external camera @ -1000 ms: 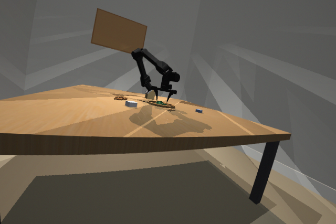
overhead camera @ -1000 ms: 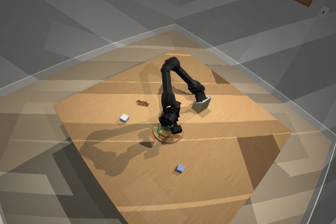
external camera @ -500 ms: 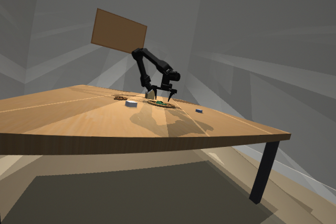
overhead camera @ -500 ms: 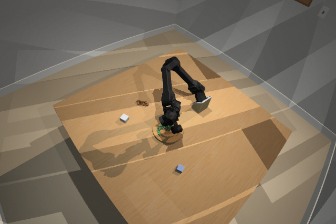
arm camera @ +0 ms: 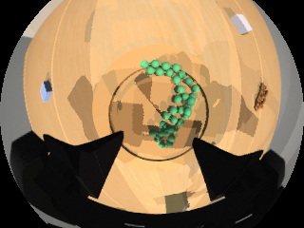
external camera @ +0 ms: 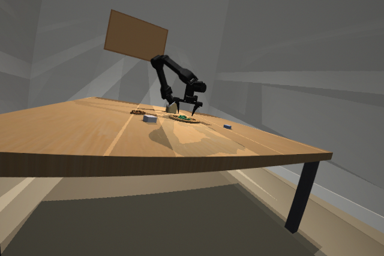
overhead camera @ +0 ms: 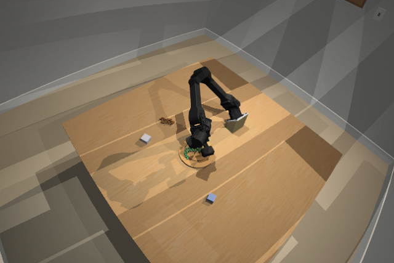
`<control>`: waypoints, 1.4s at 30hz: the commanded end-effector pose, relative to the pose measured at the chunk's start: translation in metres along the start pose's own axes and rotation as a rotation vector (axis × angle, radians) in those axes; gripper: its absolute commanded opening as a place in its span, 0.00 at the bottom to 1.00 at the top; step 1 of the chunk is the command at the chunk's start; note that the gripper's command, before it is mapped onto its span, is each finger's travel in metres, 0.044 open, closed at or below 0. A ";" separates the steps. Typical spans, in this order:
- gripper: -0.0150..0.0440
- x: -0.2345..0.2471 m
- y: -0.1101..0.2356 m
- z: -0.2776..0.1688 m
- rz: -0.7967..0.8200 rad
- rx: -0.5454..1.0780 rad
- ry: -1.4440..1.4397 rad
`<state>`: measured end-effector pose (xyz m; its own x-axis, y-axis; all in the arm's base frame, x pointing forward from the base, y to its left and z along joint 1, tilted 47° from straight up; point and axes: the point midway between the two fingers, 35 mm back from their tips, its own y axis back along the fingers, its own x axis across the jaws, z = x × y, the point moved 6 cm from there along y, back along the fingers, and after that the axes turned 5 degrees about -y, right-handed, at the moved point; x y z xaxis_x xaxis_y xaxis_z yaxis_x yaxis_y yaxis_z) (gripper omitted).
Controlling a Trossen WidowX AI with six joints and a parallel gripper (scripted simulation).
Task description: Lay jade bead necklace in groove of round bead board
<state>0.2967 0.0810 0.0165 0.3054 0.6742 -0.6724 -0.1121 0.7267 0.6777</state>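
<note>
Grey walls close in a wooden bench (external camera: 77,132) streaked with light and shadow, and everything I care about sits near its middle, so I'll take the round bead board (arm camera: 124,127) as my landmark. The jade bead necklace (arm camera: 173,104) lies on that board: in the wrist view a green strand arcs along the board's far-right rim and then piles into a clump toward the near side of the disc, inside the dark ring that I read as the groove. So part of the strand looks seated and part looks bunched on the board's flat centre, though I can't tell bead by bead. The jaws are spread wide with nothing between them, hanging just above the board's near edge, one dark finger (arm camera: 95,159) either side of the clump. From the exterior view the tips stand clear of the beads. I judge the placing far from done and the step in hand to be working the rest of the strand into the groove. I'd ease the bunched beads out towards the ring, taking care that no finger drags a bead and pulls the strand out of the ring. Beyond the board, a brown bead cluster (overhead camera: 166,121) and two small grey-blue blocks (overhead camera: 145,138) sit well apart from it, and I'd leave them alone.
</note>
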 end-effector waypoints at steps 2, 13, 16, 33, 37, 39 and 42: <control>0.73 0.013 0.009 0.027 0.009 -0.003 0.302; 0.46 0.031 0.025 0.080 0.008 -0.008 1.001; 0.46 0.031 0.025 0.080 0.008 -0.008 1.001; 0.46 0.031 0.009 0.080 0.007 -0.008 1.001; 0.46 0.031 0.017 0.081 0.015 -0.014 0.986; 0.46 0.031 0.015 0.081 0.015 -0.014 0.987; 0.46 0.032 0.010 0.081 0.013 -0.013 0.989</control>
<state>0.3819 0.1025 0.0298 -0.6180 0.4884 -0.6160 -0.1236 0.7135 0.6897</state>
